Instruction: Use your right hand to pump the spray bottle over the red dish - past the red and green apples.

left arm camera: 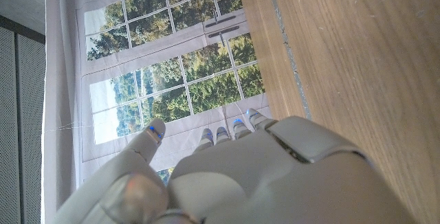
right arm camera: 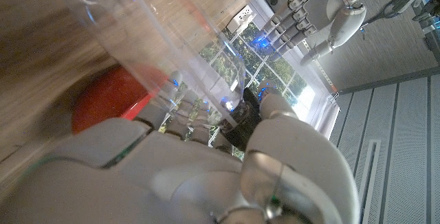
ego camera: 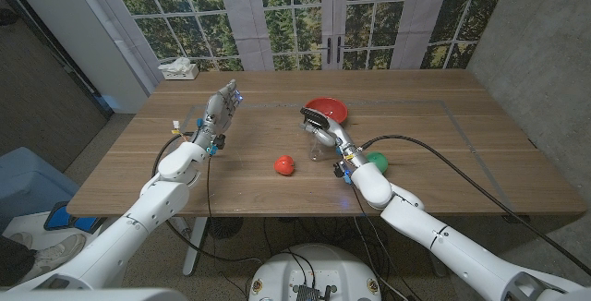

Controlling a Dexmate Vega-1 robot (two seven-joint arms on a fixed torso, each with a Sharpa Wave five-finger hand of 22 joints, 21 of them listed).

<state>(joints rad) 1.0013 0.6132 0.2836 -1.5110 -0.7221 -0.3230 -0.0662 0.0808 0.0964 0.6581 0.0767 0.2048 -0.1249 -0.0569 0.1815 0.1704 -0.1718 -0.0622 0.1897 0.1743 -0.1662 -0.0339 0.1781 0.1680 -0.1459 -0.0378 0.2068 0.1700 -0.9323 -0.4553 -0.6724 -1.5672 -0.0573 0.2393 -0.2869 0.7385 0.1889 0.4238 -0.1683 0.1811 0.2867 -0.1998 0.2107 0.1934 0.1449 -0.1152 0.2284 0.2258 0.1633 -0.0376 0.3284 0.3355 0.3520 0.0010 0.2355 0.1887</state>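
On the wooden table (ego camera: 443, 153) the clear spray bottle (ego camera: 319, 133) is gripped by the right hand (ego camera: 325, 137) just beside the red dish (ego camera: 328, 109), the left hand (ego camera: 220, 112) raised with fingers apart, holding nothing, the red apple (ego camera: 284, 164) and green apple (ego camera: 377, 162) nearer.

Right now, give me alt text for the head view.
The right hand holds a clear spray bottle beside the red dish on a wooden table. A red apple and green apple lie nearer; the left hand is raised, empty.
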